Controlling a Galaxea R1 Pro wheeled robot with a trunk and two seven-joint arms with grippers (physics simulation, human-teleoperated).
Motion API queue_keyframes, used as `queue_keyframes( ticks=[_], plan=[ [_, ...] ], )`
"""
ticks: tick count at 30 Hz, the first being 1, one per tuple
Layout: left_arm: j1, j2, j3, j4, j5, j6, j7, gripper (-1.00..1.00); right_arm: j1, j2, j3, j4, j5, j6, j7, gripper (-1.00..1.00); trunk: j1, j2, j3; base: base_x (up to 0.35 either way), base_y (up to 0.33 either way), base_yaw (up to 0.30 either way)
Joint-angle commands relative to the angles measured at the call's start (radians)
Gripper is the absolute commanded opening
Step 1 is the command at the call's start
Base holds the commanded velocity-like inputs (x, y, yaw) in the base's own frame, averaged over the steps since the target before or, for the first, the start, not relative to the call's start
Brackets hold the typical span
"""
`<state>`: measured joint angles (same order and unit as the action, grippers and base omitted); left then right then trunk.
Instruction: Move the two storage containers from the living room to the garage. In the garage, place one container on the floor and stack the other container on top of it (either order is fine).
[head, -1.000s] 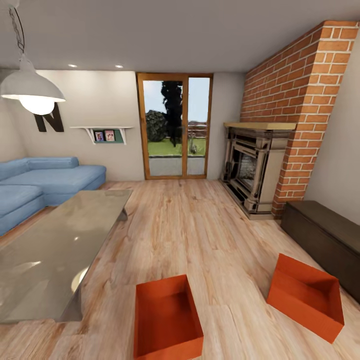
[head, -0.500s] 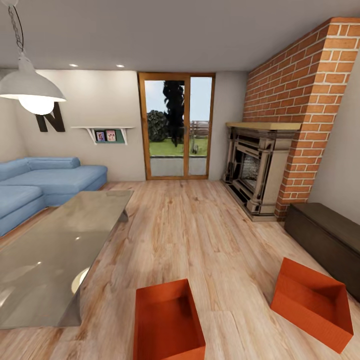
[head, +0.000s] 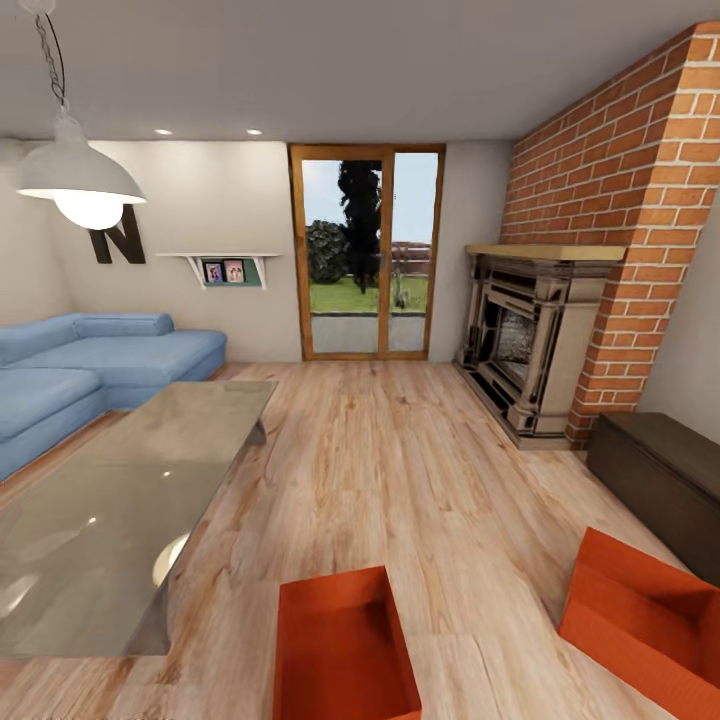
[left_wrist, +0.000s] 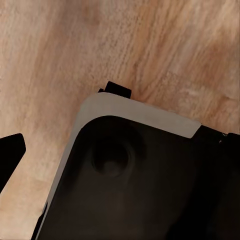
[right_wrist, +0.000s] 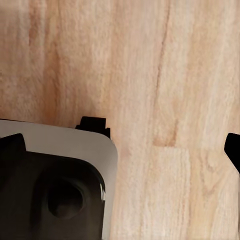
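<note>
Two orange-red storage containers rest on the living room's light wood planks, seen from the head. One container (head: 345, 650) is straight ahead at the near edge, its open top facing up. The other container (head: 650, 620) sits at the right, turned at an angle and partly cut by the frame. In the wrist views my left gripper (left_wrist: 120, 160) and right gripper (right_wrist: 120, 150) hang over the wood planks and my dark base, with dark fingertips (right_wrist: 232, 150) wide apart and nothing between them. The garage and its concrete floor are out of view.
A glass coffee table (head: 110, 500) stands at the left with a blue sofa (head: 90, 365) behind it. A dark low cabinet (head: 665, 475) and the fireplace (head: 530, 340) line the right wall. Wood-framed glass doors (head: 365, 255) are straight ahead.
The whole head picture has shifted, so the camera has moved: both containers now sit lower and nearer in the frame, and the right one is cut off more.
</note>
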<state>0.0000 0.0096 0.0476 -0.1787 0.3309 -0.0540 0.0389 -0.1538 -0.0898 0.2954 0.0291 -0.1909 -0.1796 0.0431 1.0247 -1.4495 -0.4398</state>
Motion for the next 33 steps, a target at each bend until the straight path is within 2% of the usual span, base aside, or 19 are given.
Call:
queue_keyframes(
  ticks=[1,12,33],
  plan=[
    [0.000,0.000,0.005,-0.001,-0.001,-0.001,0.001,1.00,-0.001,0.000,0.007,0.003,-0.011,-0.007,0.005,1.00,0.000,-0.001,-0.001,0.140,0.000,0.257],
    [0.000,0.000,0.005,-0.001,-0.001,-0.001,0.001,1.00,-0.001,0.000,0.008,0.003,-0.010,-0.009,0.004,1.00,0.000,-0.001,-0.001,0.053,0.000,0.253],
    [0.000,-0.002,0.005,-0.001,-0.002,-0.001,0.001,1.00,-0.001,0.006,0.010,0.003,-0.009,-0.008,0.006,1.00,0.000,-0.001,-0.001,0.000,0.000,0.007]
  ],
)
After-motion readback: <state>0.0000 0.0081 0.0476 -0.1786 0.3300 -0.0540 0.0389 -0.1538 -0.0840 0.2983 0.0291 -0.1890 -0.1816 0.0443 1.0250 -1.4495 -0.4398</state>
